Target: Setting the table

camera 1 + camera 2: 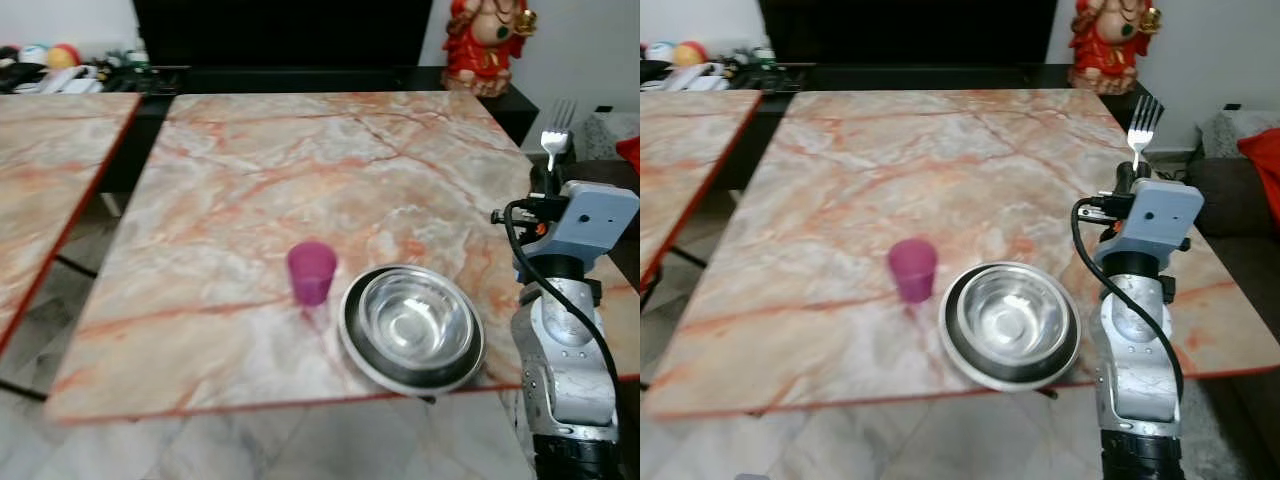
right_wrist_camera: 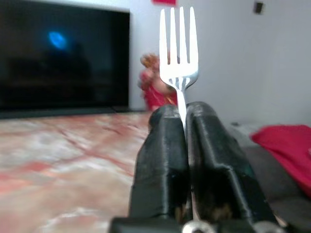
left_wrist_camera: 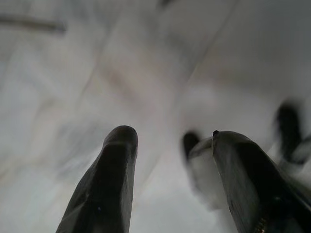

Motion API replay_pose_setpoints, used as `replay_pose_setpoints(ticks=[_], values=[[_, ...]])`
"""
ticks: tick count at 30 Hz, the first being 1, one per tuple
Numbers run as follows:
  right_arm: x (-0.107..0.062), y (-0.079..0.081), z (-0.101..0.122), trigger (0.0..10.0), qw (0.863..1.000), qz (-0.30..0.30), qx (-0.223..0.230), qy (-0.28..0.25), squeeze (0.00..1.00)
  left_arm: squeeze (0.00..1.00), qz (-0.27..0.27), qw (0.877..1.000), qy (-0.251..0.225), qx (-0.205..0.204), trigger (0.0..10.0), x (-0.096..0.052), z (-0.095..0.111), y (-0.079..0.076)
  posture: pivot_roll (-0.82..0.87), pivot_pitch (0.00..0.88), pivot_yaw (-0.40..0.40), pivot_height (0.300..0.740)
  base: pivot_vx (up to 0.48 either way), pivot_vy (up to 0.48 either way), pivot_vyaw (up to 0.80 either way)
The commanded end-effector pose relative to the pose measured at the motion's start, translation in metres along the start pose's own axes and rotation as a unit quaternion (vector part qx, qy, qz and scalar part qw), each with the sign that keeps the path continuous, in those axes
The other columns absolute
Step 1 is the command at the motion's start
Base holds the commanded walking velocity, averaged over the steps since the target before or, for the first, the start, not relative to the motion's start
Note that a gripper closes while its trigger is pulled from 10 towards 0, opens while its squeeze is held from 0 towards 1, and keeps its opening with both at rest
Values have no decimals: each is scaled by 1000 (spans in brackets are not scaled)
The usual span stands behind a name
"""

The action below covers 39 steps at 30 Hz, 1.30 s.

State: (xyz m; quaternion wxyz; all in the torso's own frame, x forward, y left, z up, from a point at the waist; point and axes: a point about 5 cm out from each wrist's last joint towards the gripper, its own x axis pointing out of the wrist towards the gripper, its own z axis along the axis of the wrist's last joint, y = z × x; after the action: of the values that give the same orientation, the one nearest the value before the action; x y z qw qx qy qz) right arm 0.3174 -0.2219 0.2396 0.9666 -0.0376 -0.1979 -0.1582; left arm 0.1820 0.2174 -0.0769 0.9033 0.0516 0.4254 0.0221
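At the table's (image 1: 940,150) right edge, the right gripper (image 2: 185,116) is pinching a fork (image 1: 1143,122) upright, tines up, probably for laying beside the steel bowl (image 1: 1010,322) and pink cup (image 1: 912,268). The left gripper (image 3: 170,145) is hanging idle, fingers parted and empty.

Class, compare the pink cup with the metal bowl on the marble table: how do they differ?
The pink cup is translucent plastic-looking; the metal bowl is shiny steel. The cup is narrow and taller, the bowl wide and shallow. The bowl sits nearer the table's front edge. Both stand upright and look empty.
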Motion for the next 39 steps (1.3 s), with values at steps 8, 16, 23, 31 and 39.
replay_pose_setpoints(ticks=[8, 16, 23, 31, 39], values=[[1, -4, 14, 10000, 1000, 3, -23, -19, 0, 0, 13, 999, 37, 6, 10000, -7, -24, 12, -39, 155, -25, 740, 0, 0, 0], [-7, -48, 9, 10000, 991, -2, -110, 78, 0, 0, 10, 999, 40, 7, 10000, -8, -25, 11, -69, 167, -28, 740, 0, 0, 0], [-32, -56, -7, 10000, 964, 83, -82, 238, 0, 0, 3, 999, 41, 11, 10000, -7, -24, 8, -88, 161, -30, 740, 0, 0, 0], [-61, -43, -49, 10000, 924, 179, -44, 335, 0, 0, -3, 999, 41, 16, 10000, -6, -22, 5, -82, 136, -33, 740, 0, 0, 0], [-65, -59, -63, 10000, 915, 178, -29, 360, 0, 0, 2, 999, 42, 18, 10000, -7, -24, 11, -75, 124, -27, 740, 0, 0, 0]])
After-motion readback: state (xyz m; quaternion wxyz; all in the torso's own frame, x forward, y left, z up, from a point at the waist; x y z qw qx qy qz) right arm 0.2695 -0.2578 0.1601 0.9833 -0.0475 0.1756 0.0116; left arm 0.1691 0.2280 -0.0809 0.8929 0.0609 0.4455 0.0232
